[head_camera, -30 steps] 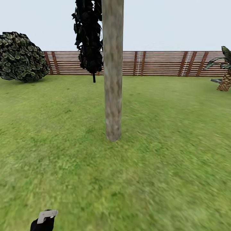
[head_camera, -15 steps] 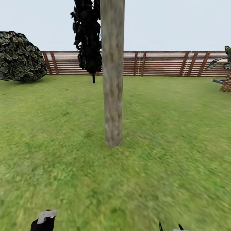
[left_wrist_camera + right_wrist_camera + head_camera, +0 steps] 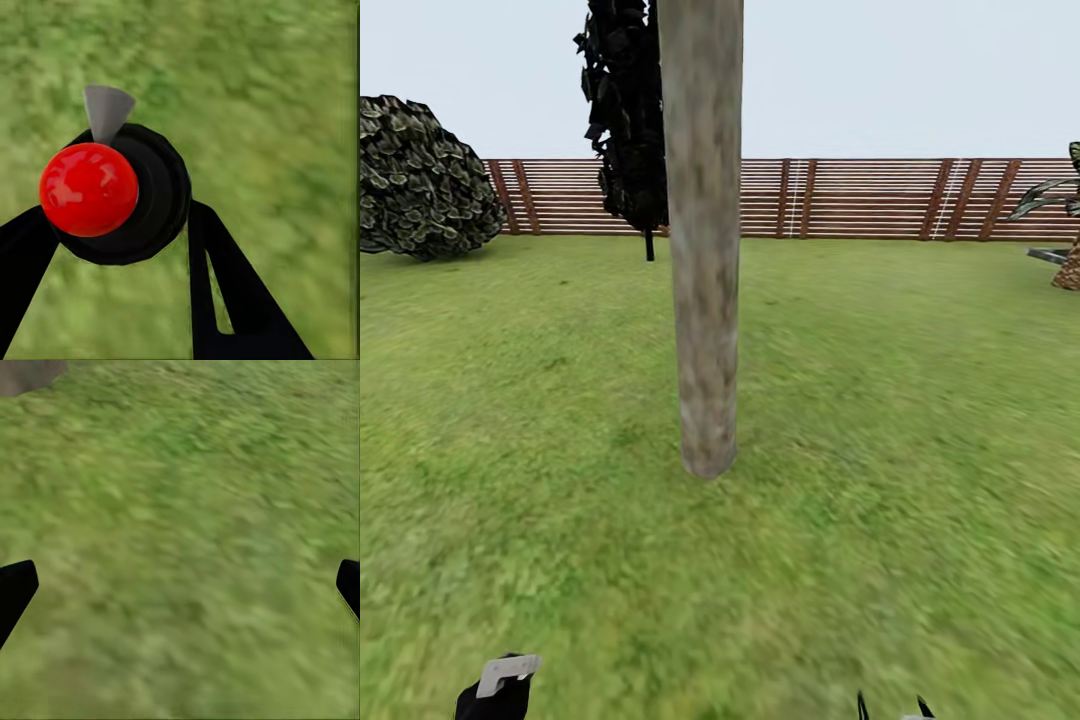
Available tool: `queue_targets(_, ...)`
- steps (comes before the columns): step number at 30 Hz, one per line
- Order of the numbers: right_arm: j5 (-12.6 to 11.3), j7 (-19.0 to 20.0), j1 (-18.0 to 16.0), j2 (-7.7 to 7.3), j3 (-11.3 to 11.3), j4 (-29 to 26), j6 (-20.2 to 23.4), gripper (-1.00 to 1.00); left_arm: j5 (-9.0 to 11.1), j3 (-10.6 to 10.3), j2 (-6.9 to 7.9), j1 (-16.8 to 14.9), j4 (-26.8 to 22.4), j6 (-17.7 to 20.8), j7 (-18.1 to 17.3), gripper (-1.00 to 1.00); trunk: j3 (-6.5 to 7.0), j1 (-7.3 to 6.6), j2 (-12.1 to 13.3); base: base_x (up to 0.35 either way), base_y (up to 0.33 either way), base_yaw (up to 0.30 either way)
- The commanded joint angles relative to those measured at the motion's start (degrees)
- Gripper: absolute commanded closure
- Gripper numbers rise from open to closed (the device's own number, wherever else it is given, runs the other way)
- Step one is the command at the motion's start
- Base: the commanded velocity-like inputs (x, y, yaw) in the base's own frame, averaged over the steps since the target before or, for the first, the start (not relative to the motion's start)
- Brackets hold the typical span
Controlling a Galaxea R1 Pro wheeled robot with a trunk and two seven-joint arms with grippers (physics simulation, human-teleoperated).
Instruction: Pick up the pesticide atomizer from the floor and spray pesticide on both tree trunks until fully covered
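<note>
Your left end effector (image 3: 112, 225) grips the pesticide atomizer (image 3: 120, 191) over the lawn (image 3: 880, 420), short of the tree trunk (image 3: 705, 250); your right end effector (image 3: 180, 585) is spread wide, holding nothing.

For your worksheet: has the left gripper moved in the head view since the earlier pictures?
No. The left gripper, holding the pesticide atomizer, sits at the same frame spot; the tree trunk grew larger, so the camera moved closer.

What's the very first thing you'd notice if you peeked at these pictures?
The thick grey-tan tree trunk stands straight up in the middle of the lawn, with the brown slat fence far behind it. Next, the shiny red top of the pesticide atomizer, gripped between the black fingers of the left gripper.
</note>
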Motion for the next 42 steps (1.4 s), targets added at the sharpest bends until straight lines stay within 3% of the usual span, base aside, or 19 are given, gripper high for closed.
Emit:
queue_targets(1,0.1,-0.2,0.0,0.01,0.0,0.0,-0.1,-1.0,-0.4,0.5,-0.02,0.0,0.0,-0.2,-0.4,1.0,-0.05,0.02,0.0,0.311,-0.124,0.0)
queue_targets(16,-0.1,-0.3,-0.1,0.34,-0.2,-0.3,-0.1,-1.0,-0.7,0.4,-0.06,0.1,0.0,-0.3,-0.4,1.0,-0.05,0.02,0.0,0.284,-0.15,0.0)
queue_targets(18,-0.1,-0.3,-0.1,0.11,-0.3,-0.3,-0.2,-1.0,-0.8,0.3,-0.09,0.1,0.0,-0.3,-0.4,1.0,-0.05,0.02,0.0,0.201,-0.213,0.0)
queue_targets(20,0.1,-0.2,-0.1,-1.32,-0.2,-0.4,-0.1,-1.0,-1.0,0.1,-0.09,0.1,-0.1,-0.1,-0.5,1.0,-0.05,0.02,0.0,0.041,-0.043,0.0)
queue_targets(21,0.5,0.0,0.0,-1.6,-0.1,-0.8,0.1,-1.0,-1.0,-0.3,-0.07,0.0,-0.4,-0.1,-0.5,1.0,-0.05,0.02,0.0,0.016,-0.017,0.0)
queue_targets(24,5.2,0.1,-0.2,-1.88,1.1,-4.3,2.8,-1.0,-1.1,-1.1,0.64,-0.3,-0.7,0.0,-1.6,1.0,-0.05,0.02,0.0,0.005,-0.006,0.0)
queue_targets(26,12.2,0.2,-0.9,-1.94,1.6,-10.7,12.7,-1.0,-4.4,-3.5,1.48,-0.9,-0.9,0.6,-5.4,1.0,-0.05,0.02,0.0,0.001,-0.001,0.0)
queue_targets(29,18.2,3.0,-2.7,-1.9,1.8,-16.4,22.4,-1.0,-11.2,-5.3,2.19,-2.9,-0.9,1.5,-9.5,1.0,-0.05,0.02,0.0,0.0,0.0,0.0)
queue_targets(30,19.3,4.3,-3.2,-1.9,1.8,-17.1,23.7,-1.0,-12.6,-5.5,2.24,-3.3,-0.9,1.5,-10.2,1.0,-0.05,0.02,0.0,0.0,0.0,0.0)
queue_targets(31,22.3,9.6,-5.0,-1.88,1.9,-18.8,27.0,-1.0,-17.1,-5.9,2.33,-4.6,-0.9,1.7,-12.7,1.0,-0.05,0.02,0.0,0.0,0.0,0.0)
queue_targets(32,23.2,11.8,-5.7,-1.88,1.9,-19.2,27.8,-1.0,-18.6,-6.1,2.32,-5.0,-0.9,1.7,-13.7,1.0,-0.05,0.02,0.0,0.0,0.0,0.0)
queue_targets(35,27.4,25.7,-10.5,-1.87,1.9,-20.3,30.8,-1.0,-27.7,-6.4,2.11,-7.9,-0.9,2.0,-22.3,1.0,-0.05,0.02,0.0,0.0,0.0,0.0)
queue_targets(36,29.0,31.7,-12.5,-1.87,1.9,-20.4,31.4,-1.0,-31.8,-6.4,2.04,-9.5,-0.9,2.4,-27.6,1.0,-0.05,0.02,0.0,0.0,0.0,0.0)
queue_targets(38,31.5,39.9,-14.4,-1.86,1.9,-20.6,31.8,-1.0,-36.9,-6.5,2.18,-11.9,-0.9,3.0,-36.1,1.0,-0.05,0.02,0.0,0.0,0.0,0.0)
queue_targets(39,34.1,45.9,-15.6,-1.71,2.0,-20.9,31.9,-1.0,-39.9,-6.5,2.35,-13.9,-1.0,3.0,-42.6,1.0,-0.05,0.02,0.0,0.0,0.0,0.0)
queue_targets(42,35.4,49.7,-17.5,-1.52,2.0,-21.6,31.9,-1.0,-41.5,-6.5,2.39,-15.7,-1.0,2.8,-47.7,1.0,-0.05,0.02,0.0,0.0,0.0,0.0)
